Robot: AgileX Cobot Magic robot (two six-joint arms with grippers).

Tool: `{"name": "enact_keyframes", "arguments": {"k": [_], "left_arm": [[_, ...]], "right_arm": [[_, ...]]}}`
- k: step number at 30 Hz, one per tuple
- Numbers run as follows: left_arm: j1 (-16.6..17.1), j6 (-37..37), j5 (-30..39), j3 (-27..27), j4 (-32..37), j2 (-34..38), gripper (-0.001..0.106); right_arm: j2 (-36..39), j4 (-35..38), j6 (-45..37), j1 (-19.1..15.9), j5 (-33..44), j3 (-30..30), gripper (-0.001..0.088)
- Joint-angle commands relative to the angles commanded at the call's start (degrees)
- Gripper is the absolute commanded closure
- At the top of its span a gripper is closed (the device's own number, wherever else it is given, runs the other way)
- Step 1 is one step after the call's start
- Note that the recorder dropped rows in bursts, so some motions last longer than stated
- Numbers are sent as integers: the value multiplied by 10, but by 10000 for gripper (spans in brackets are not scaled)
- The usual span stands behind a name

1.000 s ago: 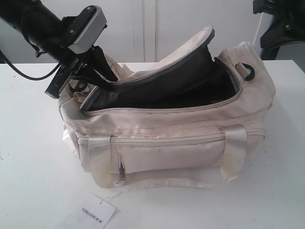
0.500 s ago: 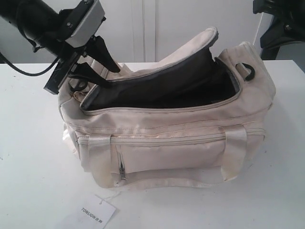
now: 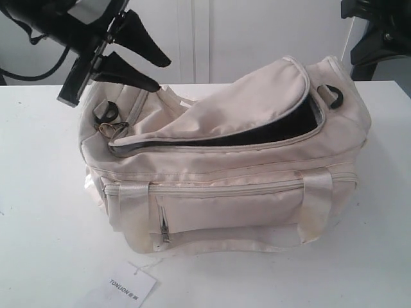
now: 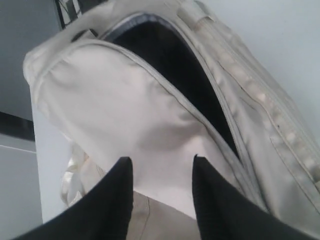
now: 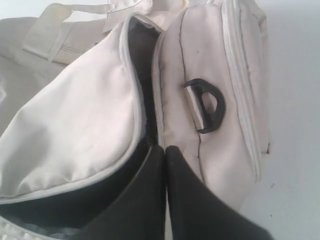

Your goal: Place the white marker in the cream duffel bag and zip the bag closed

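Observation:
The cream duffel bag [image 3: 225, 205] stands on the white table with its top flap [image 3: 257, 102] lying down over the opening. A dark gap stays along the curved zip toward the bag's right end. My left gripper [image 3: 164, 74] hangs open just above the bag's left end, and in the left wrist view it [image 4: 161, 159] has nothing between its fingers, only flap [image 4: 125, 100] beyond them. My right gripper [image 5: 165, 148] is shut and empty, poised over the bag's right end beside the flap's edge [image 5: 65, 125]. The white marker is hidden.
A black D-ring [image 3: 334, 95] sits on the bag's right end, seen close in the right wrist view [image 5: 205, 105]. A white paper hang tag [image 3: 131, 284] lies on the table in front. The right arm [image 3: 376, 32] is dark at the upper right.
My left gripper has risen up and away from the bag's left end. The flap, which stood raised, has dropped down over the opening.

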Motion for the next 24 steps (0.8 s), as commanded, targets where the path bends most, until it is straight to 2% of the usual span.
{"name": "enact_keyframes", "arguments": {"k": [4,10,13,16,21,24], "left_arm": [[0,-48,-5,0,-4,0,609],[0,-235,-71,0,2,0,611],[0,-303,-116,0,18,0,646],[0,-377,-149,0,56,0,769],[0,-445,-153,0,126,0,1025],[0,-481,-154,0,157,0,1053]], "right_arm": [[0,0,0,0,0,0,868],[0,1,0,0,0,0,868],[0,1,0,0,0,0,868],[0,1,0,0,0,0,868],[0,1,0,0,0,0,868],[0,1,0,0,0,0,868]]}}
